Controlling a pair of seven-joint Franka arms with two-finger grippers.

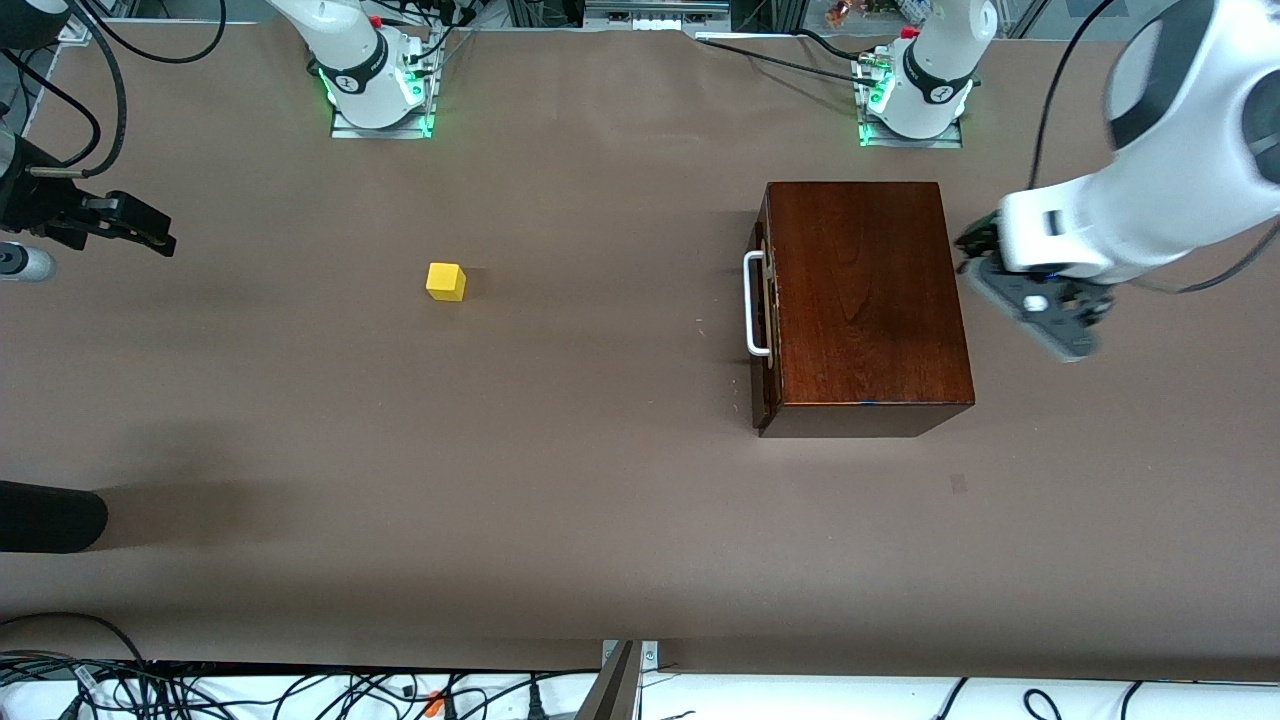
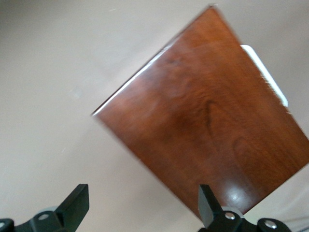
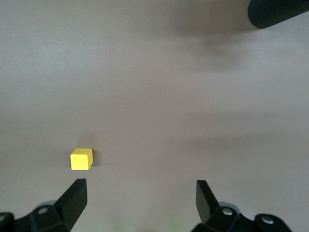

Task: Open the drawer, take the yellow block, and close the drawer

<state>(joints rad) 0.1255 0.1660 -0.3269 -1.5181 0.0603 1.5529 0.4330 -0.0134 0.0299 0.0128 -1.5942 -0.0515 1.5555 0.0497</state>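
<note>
The dark mahogany box (image 1: 860,300) sits on the brown table (image 1: 600,500) toward the left arm's end, its drawer (image 1: 763,310) pushed fully in and the white handle (image 1: 755,305) facing the right arm's end. The yellow block (image 1: 446,281) lies on the bare tabletop, well apart from the box, toward the right arm's end. The left gripper (image 2: 142,203) hangs in the air beside the box on the side away from the handle, fingers spread wide, holding nothing. The right gripper (image 3: 141,198) is raised over the table's right-arm end, high up and well away from the block, fingers wide apart and empty.
</note>
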